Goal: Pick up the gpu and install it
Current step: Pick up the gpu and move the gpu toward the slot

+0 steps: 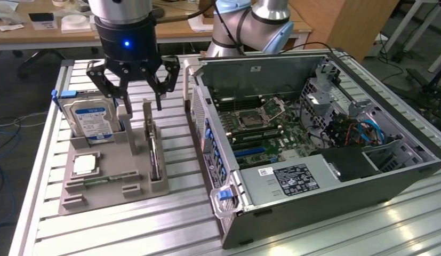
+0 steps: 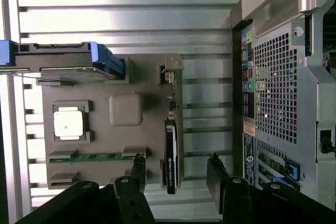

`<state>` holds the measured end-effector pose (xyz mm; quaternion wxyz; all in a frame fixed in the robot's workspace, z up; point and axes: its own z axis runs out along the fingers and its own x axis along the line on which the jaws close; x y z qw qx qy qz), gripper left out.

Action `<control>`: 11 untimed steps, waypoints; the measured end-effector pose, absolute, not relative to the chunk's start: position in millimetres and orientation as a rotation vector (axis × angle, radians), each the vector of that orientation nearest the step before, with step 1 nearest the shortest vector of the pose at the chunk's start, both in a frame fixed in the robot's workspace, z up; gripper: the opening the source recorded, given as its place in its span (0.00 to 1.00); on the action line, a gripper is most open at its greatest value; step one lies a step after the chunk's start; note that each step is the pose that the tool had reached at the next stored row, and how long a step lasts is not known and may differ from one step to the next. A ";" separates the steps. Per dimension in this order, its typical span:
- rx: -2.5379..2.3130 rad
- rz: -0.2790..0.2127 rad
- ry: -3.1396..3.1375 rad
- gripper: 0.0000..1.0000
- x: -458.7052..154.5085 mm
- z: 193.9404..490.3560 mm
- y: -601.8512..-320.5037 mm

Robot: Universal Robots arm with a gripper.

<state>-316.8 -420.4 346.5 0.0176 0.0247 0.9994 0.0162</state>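
Observation:
The gpu (image 1: 154, 153) stands on its edge in a slot of the grey holder (image 1: 112, 196), a thin dark card with a brownish board edge. From the wrist it appears edge-on as the gpu (image 2: 171, 148). My gripper (image 1: 141, 103) hangs open just above the card's far end. In the wrist view the gripper (image 2: 177, 170) straddles the card, which sits closer to one finger (image 2: 138, 167) than to the other. Nothing is held. The open computer case (image 1: 313, 133) lies at the exterior view's right, its motherboard (image 1: 259, 125) exposed.
On the holder (image 2: 126, 109) a silver hard drive (image 1: 94, 121) with a blue-and-white label stands upright close beside my fingers. A processor chip (image 2: 69, 124) lies flat there and a green memory stick (image 2: 97, 156) stands on its long edge. The case's rear panel (image 2: 283, 93) is close to the card.

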 end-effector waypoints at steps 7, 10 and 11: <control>0.077 0.050 3.107 0.59 -316.8 340.1 -423.5; 0.077 0.050 3.108 0.59 -316.9 336.9 -424.0; 0.077 0.050 3.109 0.59 -316.9 335.9 -424.1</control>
